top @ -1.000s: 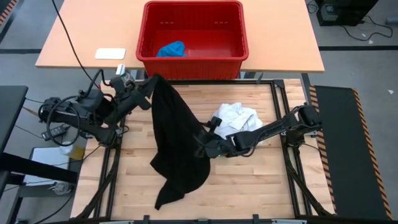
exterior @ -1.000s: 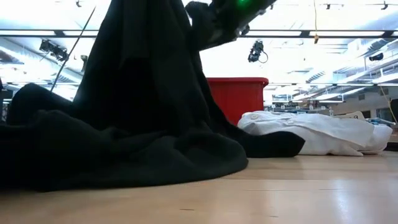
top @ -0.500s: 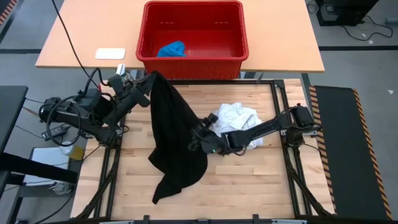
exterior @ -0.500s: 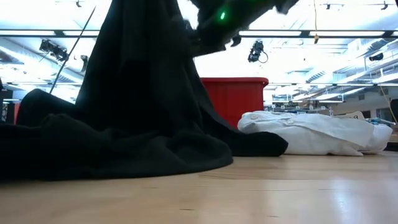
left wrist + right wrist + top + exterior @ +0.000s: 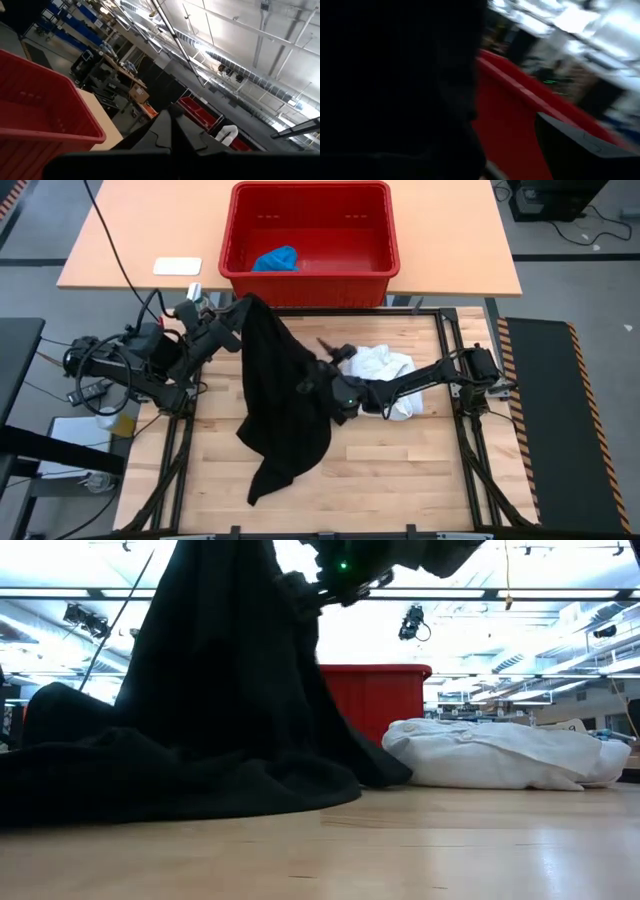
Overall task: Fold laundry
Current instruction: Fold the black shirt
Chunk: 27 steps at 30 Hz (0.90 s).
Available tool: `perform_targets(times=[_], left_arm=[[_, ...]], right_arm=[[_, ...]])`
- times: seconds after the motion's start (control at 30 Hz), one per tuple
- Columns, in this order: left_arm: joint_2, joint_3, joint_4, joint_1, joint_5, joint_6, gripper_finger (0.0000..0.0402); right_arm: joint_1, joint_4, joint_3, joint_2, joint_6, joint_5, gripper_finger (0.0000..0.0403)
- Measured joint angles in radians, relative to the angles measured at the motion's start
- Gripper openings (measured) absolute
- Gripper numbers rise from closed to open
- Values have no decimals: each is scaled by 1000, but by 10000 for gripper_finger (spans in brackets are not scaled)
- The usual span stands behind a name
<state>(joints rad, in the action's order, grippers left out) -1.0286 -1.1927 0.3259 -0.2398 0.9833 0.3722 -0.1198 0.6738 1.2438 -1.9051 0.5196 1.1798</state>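
The large black garment (image 5: 280, 395) hangs from my left gripper (image 5: 243, 310), which is shut on its top near the table's far left corner. The garment's lower part (image 5: 180, 785) lies heaped on the table. My right gripper (image 5: 308, 385) is open and stands level at the hanging cloth's right edge. In the right wrist view the black cloth (image 5: 395, 85) covers one side and only one finger (image 5: 570, 145) shows. The white garment (image 5: 385, 365) lies crumpled on the table, behind the right arm. The blue garment (image 5: 275, 258) lies in the red basket (image 5: 310, 280). My left gripper pinches the black garment's top edge (image 5: 250, 312), raised above the table. The cloth hangs slack below it and its lower end rests on the table. The cloth hides how many layers are held. My right gripper stands against the hanging cloth's edge; I cannot tell whether it touches.
The red basket (image 5: 380, 695) stands on a separate table beyond the far edge, with a small white pad (image 5: 177, 266) to its left. The bare wooden tabletop (image 5: 400, 470) shows at the near right.
My right gripper has gone toward the far edge, up to the hanging black garment, and has tipped up to point level. The garment's lower end has drawn in toward the left, away from the white garment.
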Motion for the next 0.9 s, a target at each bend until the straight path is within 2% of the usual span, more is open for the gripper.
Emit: perform_targets(times=[0.1, 0.17, 0.23, 0.33, 0.43, 0.57, 0.8, 0.9], left_arm=[[1, 0, 0, 0, 2, -2, 4], [1, 0, 5, 0, 3, -2, 4], [1, 0, 5, 0, 3, -1, 4], [1, 0, 7, 0, 3, 5, 4], [1, 0, 7, 0, 3, 5, 4], [1, 0, 15, -16, -1, 5, 4], [2, 0, 15, -38, -3, -23, 4], [10, 0, 14, -55, -3, -46, 4]], right_arm=[[-2, 74, 0, 14, 183, 171, 268], [1, 102, 0, 31, 253, 250, 267], [4, 105, 0, 44, 253, 259, 265], [-7, 103, 0, 62, 242, 189, 257], [-35, 103, 0, 85, 225, 184, 245], [-43, 21, 1, 104, 54, 154, 226], [-19, -382, 0, 100, -395, 32, 191], [-22, -531, 0, 101, -588, -72, 174]])
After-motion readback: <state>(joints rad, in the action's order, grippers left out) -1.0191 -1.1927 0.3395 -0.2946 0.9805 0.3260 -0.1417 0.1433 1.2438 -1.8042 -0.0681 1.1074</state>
